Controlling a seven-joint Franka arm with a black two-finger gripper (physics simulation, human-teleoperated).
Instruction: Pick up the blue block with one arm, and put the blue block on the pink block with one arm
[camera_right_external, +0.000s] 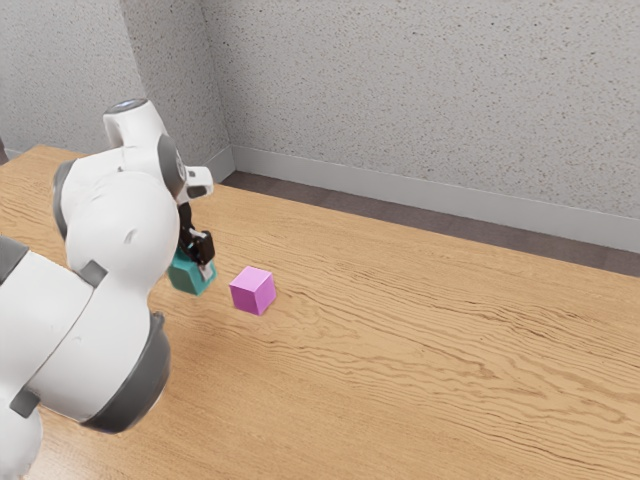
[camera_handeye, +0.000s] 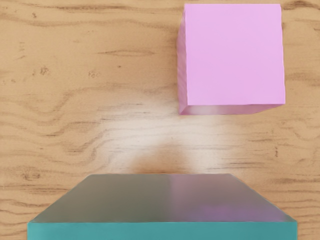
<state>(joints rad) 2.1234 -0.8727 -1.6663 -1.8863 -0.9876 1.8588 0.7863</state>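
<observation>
1. Exterior view: the tool (camera_right_external: 200, 252) pinches the blue block (camera_right_external: 190, 277), which looks more teal than blue, with its black fingers on the block's upper part. The block sits low over the tabletop (camera_right_external: 420, 330). It is just beside the pink block (camera_right_external: 252, 290), on the exterior view's left of it and not touching.
2. Exterior view, first risk: the held block seems to be no higher than the pink block's top. A sideways move at this height would probably knock the pink block away, so it needs more lift first.
3. Exterior view, second risk: the grip looks shallow, near the block's top. A quick swing could make the block tip or slip between the fingers.
4. Wrist view: the blue block (camera_handeye: 160, 205) lies right under the hand. The pink block (camera_handeye: 232, 55) is ahead of it and offset to one side. A soft shadow on the tabletop (camera_handeye: 75, 100) between them suggests the held block is off the wood.
5. Wrist view, risk: both blocks look similar in size, so there is little margin. If the side offset is not fully corrected, the blue block would land overhanging an edge and could topple off when released.
</observation>
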